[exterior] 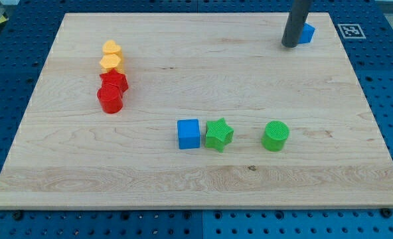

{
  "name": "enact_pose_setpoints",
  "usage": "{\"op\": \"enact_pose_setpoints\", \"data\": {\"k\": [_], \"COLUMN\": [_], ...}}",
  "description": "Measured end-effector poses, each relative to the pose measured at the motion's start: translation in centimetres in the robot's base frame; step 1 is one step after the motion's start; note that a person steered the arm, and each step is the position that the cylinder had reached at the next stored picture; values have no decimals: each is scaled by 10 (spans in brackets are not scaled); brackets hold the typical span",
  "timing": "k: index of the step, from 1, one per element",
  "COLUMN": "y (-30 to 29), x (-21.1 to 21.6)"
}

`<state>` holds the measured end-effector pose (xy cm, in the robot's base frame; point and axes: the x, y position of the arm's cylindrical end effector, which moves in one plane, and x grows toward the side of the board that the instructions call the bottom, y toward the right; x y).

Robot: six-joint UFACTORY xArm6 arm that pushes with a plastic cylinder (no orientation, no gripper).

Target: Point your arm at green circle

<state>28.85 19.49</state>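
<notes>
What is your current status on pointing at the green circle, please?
My tip at view's top right, beside a blue block. Green circle far below, untouched. Nothing between.
</notes>
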Motion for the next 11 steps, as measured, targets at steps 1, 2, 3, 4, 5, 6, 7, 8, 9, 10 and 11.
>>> {"op": "enact_pose_setpoints", "data": {"k": [1,2,3,4,5,6,7,8,9,10,11], "y": [16,16,-3,1,19,22,4,-67,-108,-108,-107], "x": [-10,-11,9,75,167,265,328,327,304,301,282]}}
